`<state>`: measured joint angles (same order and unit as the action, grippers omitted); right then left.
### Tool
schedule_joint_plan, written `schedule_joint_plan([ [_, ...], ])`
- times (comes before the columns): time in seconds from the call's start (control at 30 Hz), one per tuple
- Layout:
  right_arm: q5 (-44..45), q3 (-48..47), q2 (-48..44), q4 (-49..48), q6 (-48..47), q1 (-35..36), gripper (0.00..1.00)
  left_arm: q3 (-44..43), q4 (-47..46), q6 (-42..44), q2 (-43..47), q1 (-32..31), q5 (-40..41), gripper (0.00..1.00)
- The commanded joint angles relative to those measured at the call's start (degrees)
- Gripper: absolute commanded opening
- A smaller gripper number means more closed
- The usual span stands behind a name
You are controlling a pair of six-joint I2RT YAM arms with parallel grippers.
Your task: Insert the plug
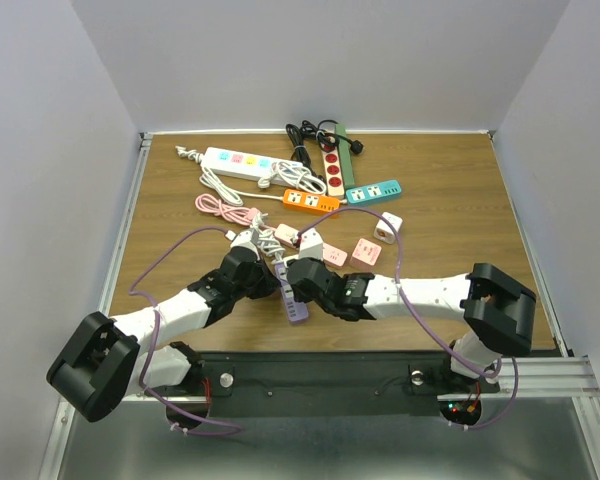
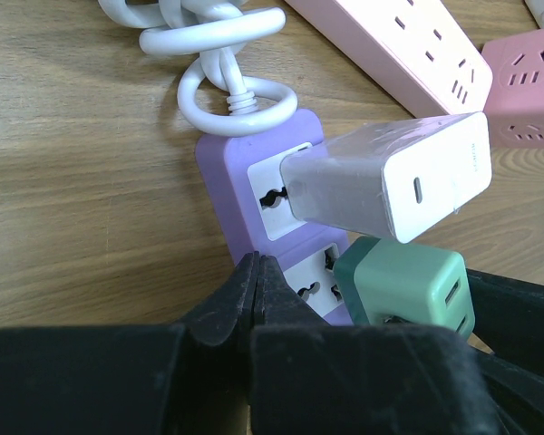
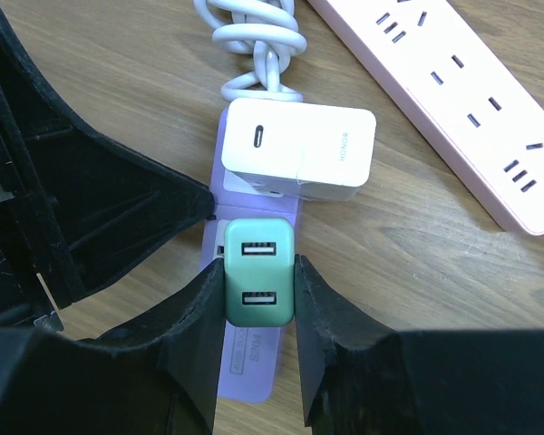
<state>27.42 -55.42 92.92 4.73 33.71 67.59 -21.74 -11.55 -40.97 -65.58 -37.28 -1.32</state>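
Observation:
A purple power strip [image 1: 297, 306] lies at the table's near middle, with a white charger [image 3: 299, 149] plugged into its far socket. My right gripper [image 3: 259, 283] is shut on a green two-port USB plug [image 3: 259, 270] and holds it over the strip's middle socket [image 2: 313, 276]. I cannot tell whether its prongs are in. My left gripper [image 2: 257, 272] is shut and empty, its tips against the strip's left edge [image 2: 227, 195], just beside the green plug [image 2: 403, 285]. The strip's white cord [image 2: 222, 54] coils at its far end.
A pink power strip [image 3: 462, 100] lies just right of the purple one, with a pink cube adapter [image 1: 366, 252] and a white cube [image 1: 388, 225] beyond. Further back lie a white strip [image 1: 235, 163], an orange one [image 1: 310, 201], a teal one [image 1: 373, 191] and a green one [image 1: 335, 160].

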Motion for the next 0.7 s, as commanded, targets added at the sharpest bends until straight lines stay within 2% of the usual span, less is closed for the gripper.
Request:
schedule_joint_plan([
  [0.0,-4.6,3.9,4.8,5.7,1.9,1.1,0.00,2.1,2.9,1.4,-2.1,-0.5,-1.1,0.00],
  [0.43,-2.2,3.3,5.8,10.8,5.5,2.9,0.00,2.0,2.8,1.8,-2.7,-0.6,-1.4,0.00],
  [0.67,-0.8,-0.2,9.3,10.8,3.6,3.0,0.00,1.3,2.2,2.6,-4.6,-0.5,-1.9,0.00],
])
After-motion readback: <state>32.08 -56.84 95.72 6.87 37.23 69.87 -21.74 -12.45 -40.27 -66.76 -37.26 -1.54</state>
